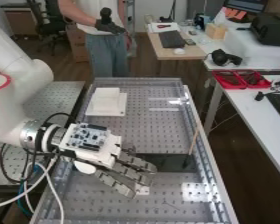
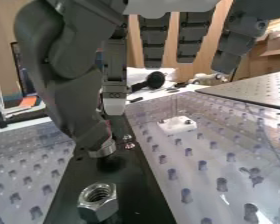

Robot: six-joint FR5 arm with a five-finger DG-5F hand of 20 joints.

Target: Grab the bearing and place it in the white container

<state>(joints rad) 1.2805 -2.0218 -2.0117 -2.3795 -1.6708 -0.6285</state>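
The hand [image 1: 126, 169] is over the near half of the bench, its fingers extended and pointing nearly level beside the dark strip [image 1: 172, 162]. In the wrist view the hand [image 2: 65, 82] has its thumb reaching down toward the same strip [image 2: 140, 192]. At the thumb's tip is a silver ring, the bearing [image 2: 104, 150], partly hidden by the thumb; no finger is curled round it. A steel nut [image 2: 98, 197] stands nearer on the strip, and small metal pieces [image 2: 129, 142] lie beyond. The white container [image 1: 107, 102] sits toward the bench's far left.
A small white block [image 1: 142, 190] rests close to the fingertips. The perforated bench has raised clear rims [image 1: 210, 167], with a thin wooden stick [image 1: 194, 142] along the right side. Cables [image 1: 49, 187] hang below the arm. A person stands beyond the far end.
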